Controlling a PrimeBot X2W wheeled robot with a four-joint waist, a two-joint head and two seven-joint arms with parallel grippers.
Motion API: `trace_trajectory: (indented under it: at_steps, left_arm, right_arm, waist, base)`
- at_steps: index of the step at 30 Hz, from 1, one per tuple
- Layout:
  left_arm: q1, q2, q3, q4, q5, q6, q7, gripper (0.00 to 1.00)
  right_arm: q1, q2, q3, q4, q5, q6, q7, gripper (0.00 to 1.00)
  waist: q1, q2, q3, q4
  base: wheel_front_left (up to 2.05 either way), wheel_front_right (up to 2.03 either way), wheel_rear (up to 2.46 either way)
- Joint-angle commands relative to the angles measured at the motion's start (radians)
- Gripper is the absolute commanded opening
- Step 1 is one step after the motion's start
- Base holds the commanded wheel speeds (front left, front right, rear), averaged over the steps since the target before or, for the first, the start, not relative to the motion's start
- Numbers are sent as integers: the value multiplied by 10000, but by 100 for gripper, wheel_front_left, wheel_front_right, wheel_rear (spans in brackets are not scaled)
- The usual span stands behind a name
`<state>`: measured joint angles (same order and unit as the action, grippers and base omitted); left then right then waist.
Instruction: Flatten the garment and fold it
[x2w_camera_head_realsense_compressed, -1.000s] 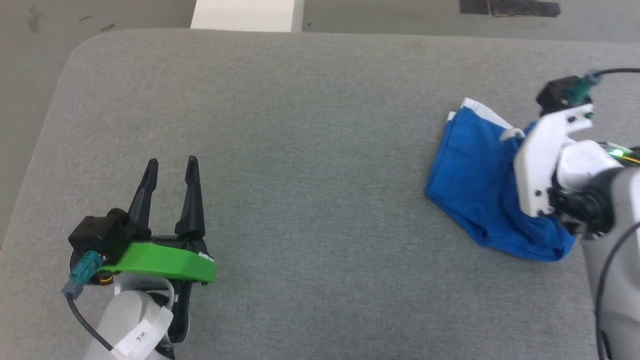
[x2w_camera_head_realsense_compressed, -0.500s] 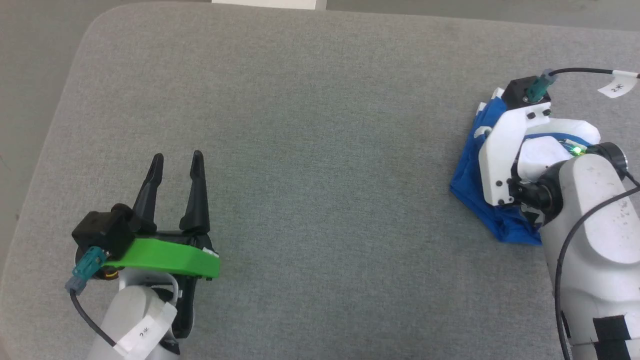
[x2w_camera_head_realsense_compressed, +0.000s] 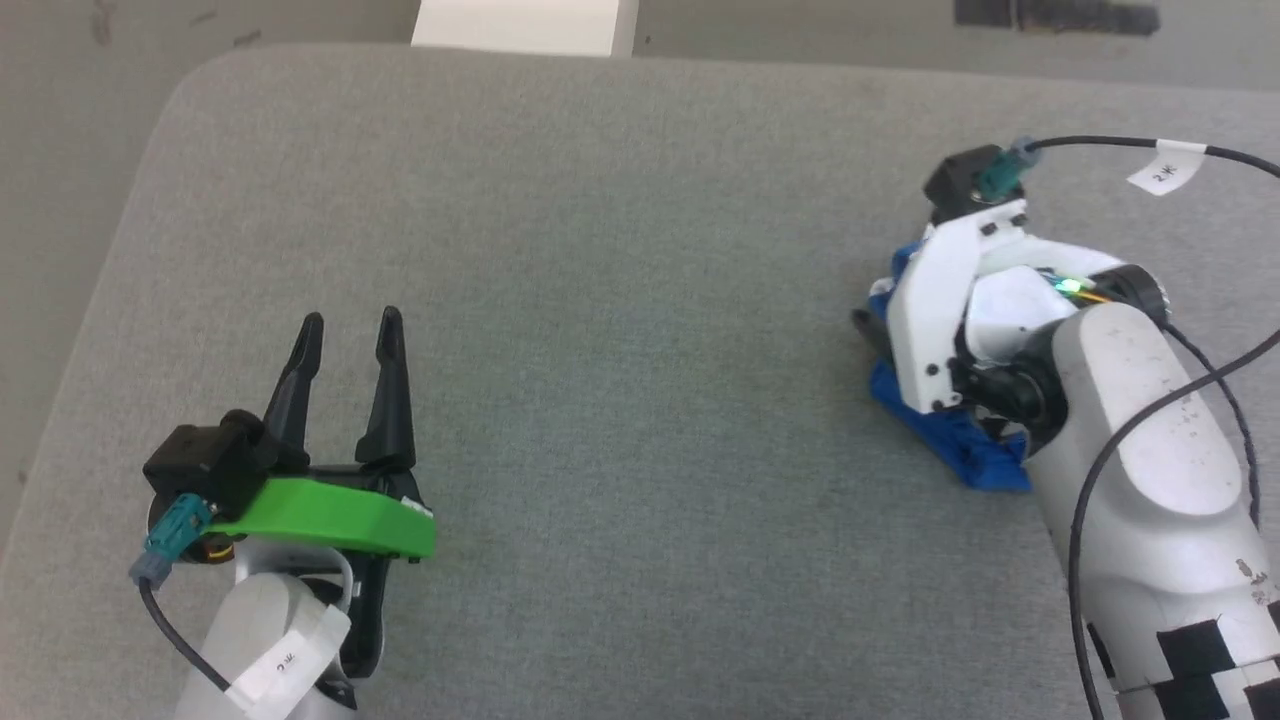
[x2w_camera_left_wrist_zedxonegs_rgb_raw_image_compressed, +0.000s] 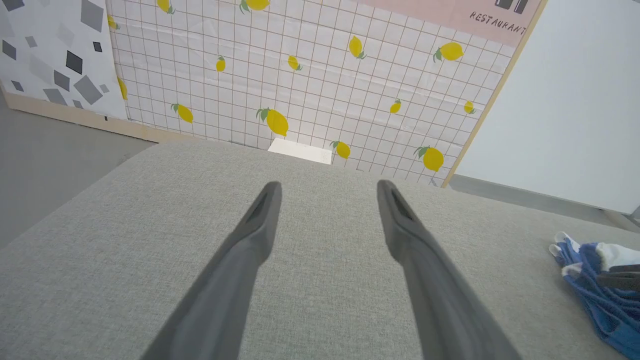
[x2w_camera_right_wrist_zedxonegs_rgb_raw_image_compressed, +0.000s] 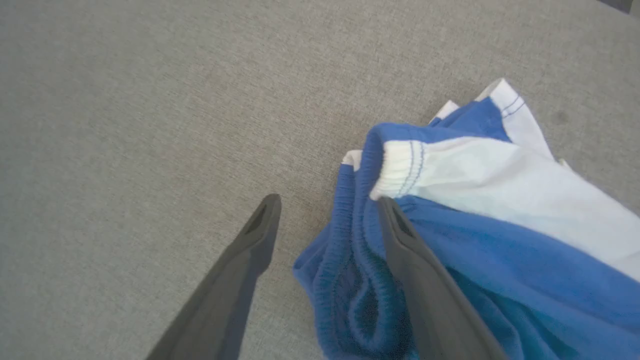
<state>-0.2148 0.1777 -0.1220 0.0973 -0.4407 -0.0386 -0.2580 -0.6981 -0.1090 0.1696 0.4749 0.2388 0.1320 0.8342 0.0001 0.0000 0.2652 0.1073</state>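
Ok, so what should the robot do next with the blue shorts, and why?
Probably shut the right gripper on the gathered waistband lying between its open fingers. The shorts sit in a crumpled heap on the grey surface, so an edge likely needs gripping before they can be pulled flat.

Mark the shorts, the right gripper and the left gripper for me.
shorts (x2w_camera_right_wrist_zedxonegs_rgb_raw_image_compressed: 480, 240), right wrist view, blue fabric below the white panel.
right gripper (x2w_camera_right_wrist_zedxonegs_rgb_raw_image_compressed: 328, 200), right wrist view, midway between its open fingertips.
left gripper (x2w_camera_head_realsense_compressed: 350, 318), head view, midway between its fingertips.
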Motion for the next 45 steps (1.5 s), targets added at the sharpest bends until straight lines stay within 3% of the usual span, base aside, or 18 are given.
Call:
trace_trajectory:
  at_steps: [1,6,10,21,26,30,36,45]
  left_arm:
    - [91,37,32,31,118,-43,-36,100]
    - [300,131,92,34,68,6,-1,100]
    - [404,199,128,-26,43,62,41,100]
    - [715,306,306,-175,-5,325,64,100]
    - [884,338,340,-130,-2,429,58,100]
    - [1048,331,355,-107,24,545,51,100]
    - [1192,359,330,-37,144,700,41,100]
    - [1328,529,22,185,422,721,175,100]
  right_arm:
    - [-209,-54,205,-193,236,-13,-104,100]
    - [-187,-288,553,-847,831,-13,-421,100]
    - [-154,-420,290,-1577,1145,-13,-1415,100]
    - [999,-946,-1201,-3229,1903,-13,-6227,100]
    - [2107,-1132,-2184,-3517,1626,-13,-8759,100]
    - [3123,-1071,-2903,-3669,1093,-13,-10097,100]
    - [4599,-652,-3625,-4093,343,-13,-10795,100]
    - [6381,-71,-3513,-4189,-45,-13,-10928,100]
  waist:
    - [-1,0,-431,-298]
    - [-1,0,-915,-644]
    - [-1,0,-1234,-875]
    - [-1,0,-1941,-1297]
    - [-1,0,-2222,-1367]
    - [-1,0,-2378,-1366]
    - [-1,0,-2472,-1264]
    - [-1,0,-2633,-1130]
  base:
    - [0,0,0]
    - [0,0,0]
    - [0,0,0]
    - [0,0,0]
    - [0,0,0]
    - [0,0,0]
    - [0,0,0]
    - [0,0,0]
